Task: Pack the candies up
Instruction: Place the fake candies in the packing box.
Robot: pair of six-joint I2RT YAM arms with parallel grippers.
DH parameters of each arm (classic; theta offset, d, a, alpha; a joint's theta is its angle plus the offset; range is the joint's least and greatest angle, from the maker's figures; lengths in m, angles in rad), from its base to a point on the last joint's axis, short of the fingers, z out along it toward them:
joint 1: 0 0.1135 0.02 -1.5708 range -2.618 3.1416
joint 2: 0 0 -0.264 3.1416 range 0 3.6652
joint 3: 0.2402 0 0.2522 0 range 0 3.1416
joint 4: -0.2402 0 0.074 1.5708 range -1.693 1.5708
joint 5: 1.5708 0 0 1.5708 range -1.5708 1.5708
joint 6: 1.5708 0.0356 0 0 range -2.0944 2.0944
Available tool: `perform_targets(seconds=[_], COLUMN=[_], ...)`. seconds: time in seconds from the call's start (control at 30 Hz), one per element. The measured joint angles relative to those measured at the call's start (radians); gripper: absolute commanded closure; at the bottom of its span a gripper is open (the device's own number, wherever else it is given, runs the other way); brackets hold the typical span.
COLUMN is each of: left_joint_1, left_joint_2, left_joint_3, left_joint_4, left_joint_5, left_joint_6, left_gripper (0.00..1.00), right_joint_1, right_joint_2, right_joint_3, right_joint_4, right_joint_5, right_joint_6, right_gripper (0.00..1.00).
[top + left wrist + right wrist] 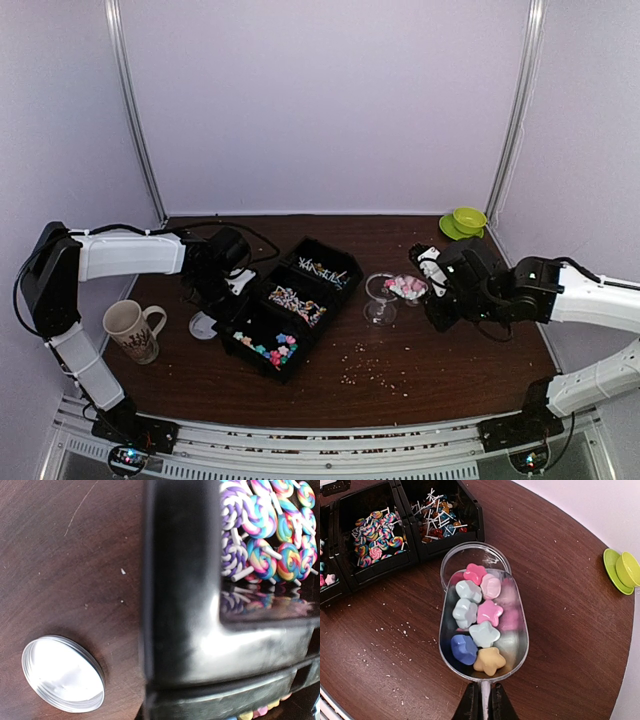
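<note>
Dark table (450,360); right hand (482,700) tight on scoop (516,647) of candies (489,612); left hand (237,277) unclear.

1. From the top camera you get even, soft light: the pale walls (330,110) are bright, the dark table (470,350) looks dim, and fine detail is grainy.
2. Your left wrist view is blurred only on the near bin wall; a broad white glare runs along the black bin wall (182,580), and the metal lid (62,672) is washed nearly white.
3. Your right wrist view is the sharpest: the candies (489,612) in the scoop (514,647) are crisp, with small highlights on them.
</note>
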Motion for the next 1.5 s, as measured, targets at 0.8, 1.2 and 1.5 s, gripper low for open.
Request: perform_targets(seconds=[0.8,1.2,1.5], left_joint_1=[0.0,0.0,0.0], left_joint_2=[0.0,0.0,0.0], left_joint_3=[0.0,0.002,0.003], left_joint_4=[-0.002,-0.003,-0.003], left_joint_5=[0.0,0.0,0.0], left_joint_6=[-0.002,-0.002,-0.002], left_gripper=[1.0,1.0,1.0], right_joint_1=[-0.04,-0.045,-0.046], right_joint_2=[0.108,0.171,0.219], right_joint_3=[0.123,0.22,0.29], right_joint_4=[-0.142,-0.235,-0.303], right_joint_5=[-0.061,-0.081,-0.084], right_joint_6=[-0.007,-0.035,-0.054], right_gripper=[1.0,1.0,1.0])
